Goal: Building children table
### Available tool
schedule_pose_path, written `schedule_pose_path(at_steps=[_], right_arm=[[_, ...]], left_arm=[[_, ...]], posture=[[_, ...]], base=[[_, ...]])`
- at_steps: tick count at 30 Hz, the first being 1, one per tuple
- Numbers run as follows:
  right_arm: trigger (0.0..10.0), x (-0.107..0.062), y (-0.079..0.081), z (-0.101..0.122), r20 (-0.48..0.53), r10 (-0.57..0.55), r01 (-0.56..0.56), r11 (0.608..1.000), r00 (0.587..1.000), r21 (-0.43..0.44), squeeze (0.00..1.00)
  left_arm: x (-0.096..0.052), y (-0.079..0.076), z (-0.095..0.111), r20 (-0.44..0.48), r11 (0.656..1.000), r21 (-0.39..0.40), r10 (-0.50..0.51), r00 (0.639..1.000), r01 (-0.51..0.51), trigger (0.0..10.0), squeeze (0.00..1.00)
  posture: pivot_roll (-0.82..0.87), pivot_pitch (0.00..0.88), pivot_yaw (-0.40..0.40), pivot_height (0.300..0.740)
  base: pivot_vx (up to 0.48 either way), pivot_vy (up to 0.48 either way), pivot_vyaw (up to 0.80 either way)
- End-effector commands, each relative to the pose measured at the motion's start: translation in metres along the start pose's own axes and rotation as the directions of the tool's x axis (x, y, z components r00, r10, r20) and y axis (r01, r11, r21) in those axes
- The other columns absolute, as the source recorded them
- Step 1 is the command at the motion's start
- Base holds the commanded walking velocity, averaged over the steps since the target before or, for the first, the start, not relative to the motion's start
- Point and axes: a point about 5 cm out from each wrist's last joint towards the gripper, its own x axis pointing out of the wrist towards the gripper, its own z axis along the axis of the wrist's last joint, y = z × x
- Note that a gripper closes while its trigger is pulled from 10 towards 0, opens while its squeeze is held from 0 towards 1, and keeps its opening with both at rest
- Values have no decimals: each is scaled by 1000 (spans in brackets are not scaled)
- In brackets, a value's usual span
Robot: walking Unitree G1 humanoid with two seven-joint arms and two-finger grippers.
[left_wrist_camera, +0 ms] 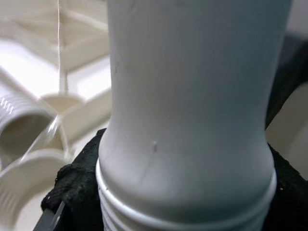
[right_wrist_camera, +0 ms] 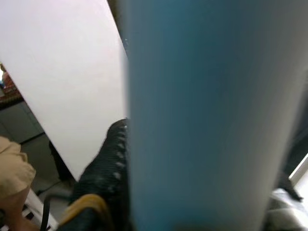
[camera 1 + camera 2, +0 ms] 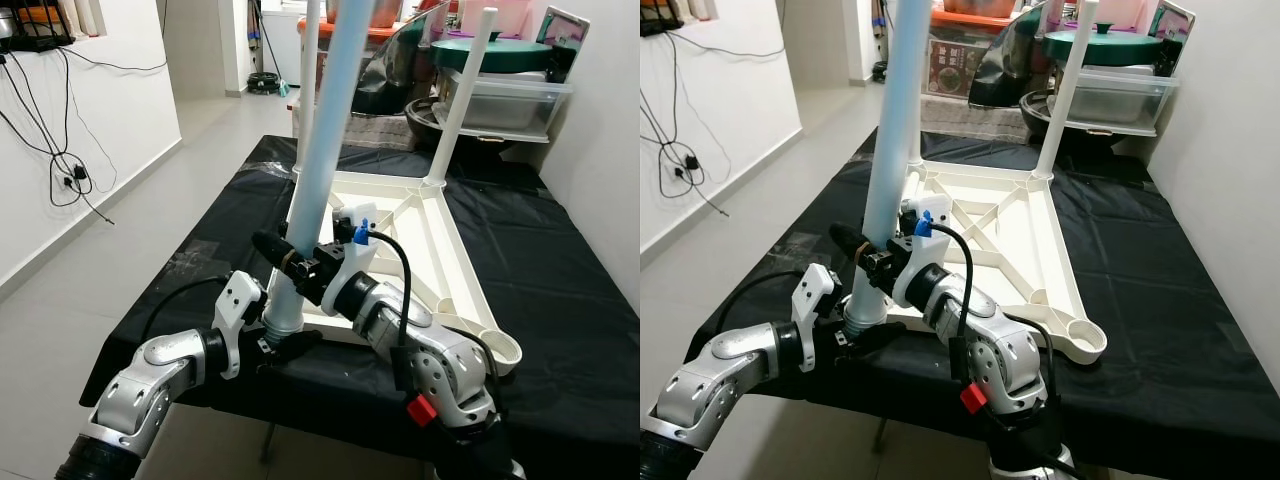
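Note:
A white children's table top (image 3: 432, 232) lies upside down on a black-covered table (image 3: 560, 280). Two white legs (image 3: 462, 95) stand upright in its far corners. A long pale-blue table leg (image 3: 330, 130) leans over the near left corner, its threaded end (image 3: 283, 322) at the corner socket. My right gripper (image 3: 287, 258) is shut on this leg a little above its base. My left gripper (image 3: 280, 342) is shut around the leg's threaded collar (image 1: 192, 192), with black fingers (image 1: 72, 192) on either side. The right wrist view has the leg (image 2: 207, 120) close up.
The near right corner socket (image 3: 500, 350) of the table top stands open. Plastic storage boxes and a pot (image 3: 505, 85) crowd the back. A white wall with hanging cables (image 3: 60, 165) runs along the left, with bare floor (image 3: 120, 250) between it and the table.

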Motion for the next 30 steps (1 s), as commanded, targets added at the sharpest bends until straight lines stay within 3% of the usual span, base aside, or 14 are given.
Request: schedule_pose_path(at_steps=[1, 7, 8, 21, 22, 25, 26, 27, 29, 30], right_arm=[[10000, 1, -2, -2, -19, -5, 6, 1000, 1000, 29, 0], [10000, 6, 0, 2, 21, 7, -9, 996, 1000, 89, 0], [118, 6, 2, 3, 28, 20, -23, 995, 999, 95, 0], [0, 3, 1, -5, 22, 3, -6, 986, 1000, 169, 0], [0, 3, -1, -4, 30, -13, 8, 985, 999, 171, 0], [0, 2, -7, -2, 42, -42, 35, 987, 998, 158, 0], [0, 1, -19, 3, 61, -105, 97, 988, 993, 120, 0], [0, 1, -19, 3, 61, -105, 97, 988, 993, 120, 0], [0, -5, -44, 17, 108, -231, 220, 969, 967, 109, 0], [0, -5, -44, 17, 108, -231, 220, 969, 967, 109, 0]], left_arm=[[0, -5, -5, -39, 998, 55, -30, 999, 33, 10000, 0], [-6, -5, -9, -68, 995, 86, -41, 997, 46, 10000, 0], [-6, -4, -10, -70, 995, 88, -40, 997, 46, 10000, 0], [-3, -1, -12, -68, 991, 134, -15, 998, 24, 10000, 0], [-2, 4, -9, -39, 990, 143, 20, 999, -14, 10000, 1000], [-2, 8, -5, -9, 989, 142, 50, 999, -48, 10000, 1000], [-3, 8, -2, 9, 989, 140, 53, 999, -54, 10000, 1000], [-3, 8, -2, 9, 989, 140, 53, 999, -54, 10000, 1000], [-6, 5, 3, 40, 989, 134, 50, 998, -55, 10000, 1000], [-6, 5, 3, 40, 989, 134, 50, 998, -55, 10000, 1000]], posture=[[48, 0, -66, 740], [51, 0, -66, 740], [51, 0, -65, 740], [47, 0, -57, 740], [47, 0, -57, 740], [49, 0, -58, 740], [53, 0, -60, 740], [53, 0, -60, 740], [53, 0, -60, 740], [53, 0, -60, 740]], base=[[0, 0, 0], [0, 0, 0], [0, 0, 0], [0, 0, 0], [0, 0, 0], [0, 0, 0], [0, 0, 0], [0, 0, 0], [0, 0, 0], [0, 0, 0]])
